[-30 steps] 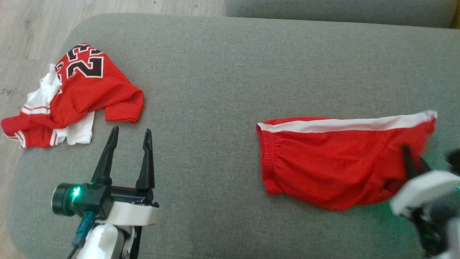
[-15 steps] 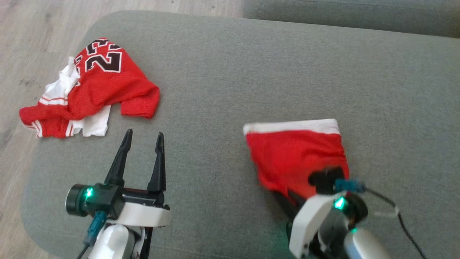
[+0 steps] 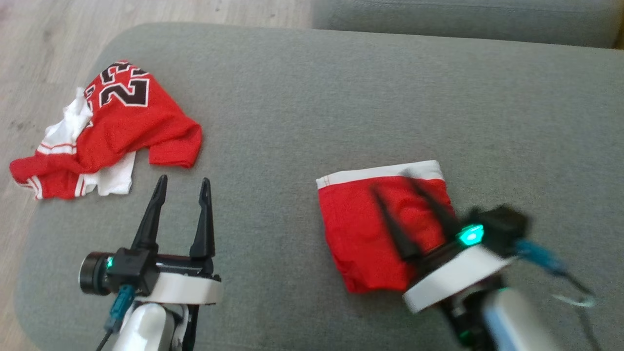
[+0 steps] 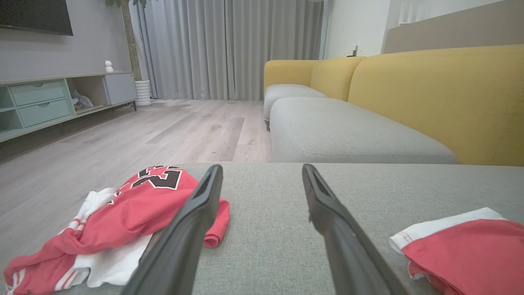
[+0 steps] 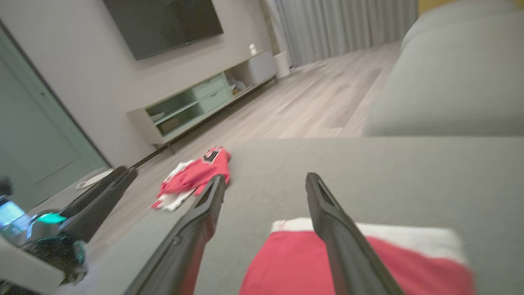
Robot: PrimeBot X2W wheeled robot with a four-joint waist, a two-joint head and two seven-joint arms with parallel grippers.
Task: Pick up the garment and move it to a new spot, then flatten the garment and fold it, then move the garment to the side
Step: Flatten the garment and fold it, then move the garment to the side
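The garment (image 3: 356, 234) is a pair of red shorts with a white side stripe. It lies folded in half on the grey cushion (image 3: 292, 97), right of centre. It also shows in the left wrist view (image 4: 462, 250) and the right wrist view (image 5: 294, 266). My right gripper (image 3: 391, 183) hovers over the garment's right part, open, fingers apart with nothing between them (image 5: 265, 176). My left gripper (image 3: 184, 179) stands open at the lower left, well clear of the garment (image 4: 262, 166).
A crumpled red jersey (image 3: 126, 122) with black numbers lies on white cloth at the cushion's far left corner. Wooden floor (image 3: 29, 58) lies beyond the left edge. A second grey cushion (image 4: 348, 135) and a yellow sofa back (image 4: 442, 94) lie beyond.
My right gripper carried the garment's right end over to the left, folding it in half, then opened and let go. The left gripper has stayed open in place. The head camera shifted slightly.
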